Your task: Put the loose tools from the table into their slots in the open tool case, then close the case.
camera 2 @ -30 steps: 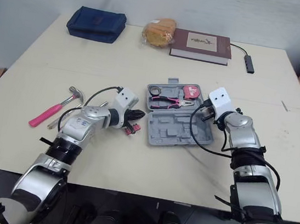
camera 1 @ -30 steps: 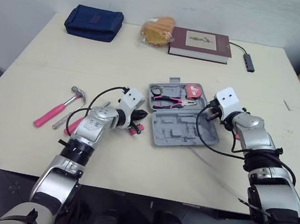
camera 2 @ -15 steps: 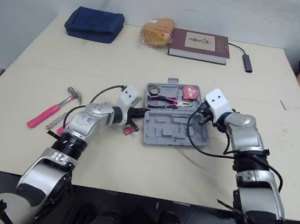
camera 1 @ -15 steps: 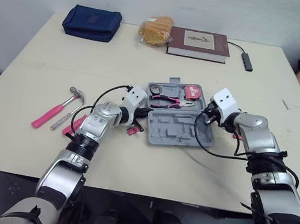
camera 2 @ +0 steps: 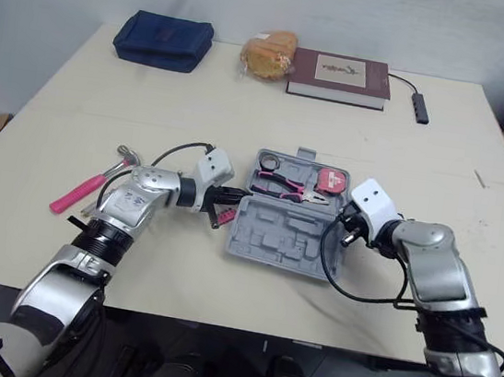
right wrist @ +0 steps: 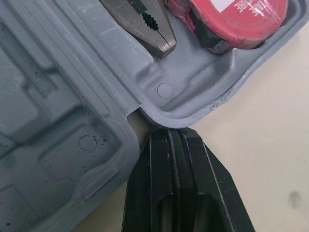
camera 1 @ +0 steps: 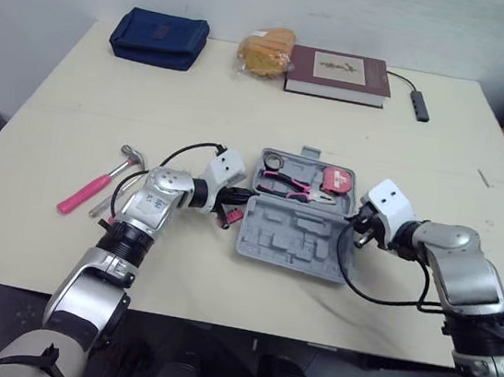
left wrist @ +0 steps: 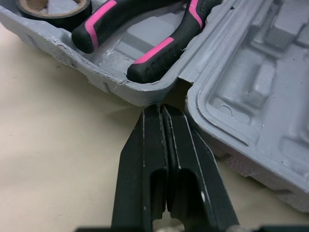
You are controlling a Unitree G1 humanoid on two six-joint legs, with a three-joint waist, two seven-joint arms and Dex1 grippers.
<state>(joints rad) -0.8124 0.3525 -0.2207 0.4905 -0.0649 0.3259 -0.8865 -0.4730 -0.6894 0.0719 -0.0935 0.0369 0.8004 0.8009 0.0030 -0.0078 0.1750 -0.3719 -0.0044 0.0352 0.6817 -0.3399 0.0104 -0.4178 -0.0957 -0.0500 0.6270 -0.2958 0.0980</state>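
Jaws: my left gripper [left wrist: 161,112] and right gripper [right wrist: 169,134], both fully closed, empty, at case [camera 1: 287,241] hinge. Risk: folding now strands hammer [camera 1: 92,187].

Bright, even, diffuse light from above. Soft, faint shadows hug the tool case [camera 1: 287,237] edges on the pale desk [camera 1: 200,89].

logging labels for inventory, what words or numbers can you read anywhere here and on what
No text can be read in full.
Red tape measure: white characters on the red casing beside a white patch, cut off at the picture's edge, unreadable.
Brown book: pale cover panel, print too small to read.
Grey tool case and blue pouch: no lettering visible.
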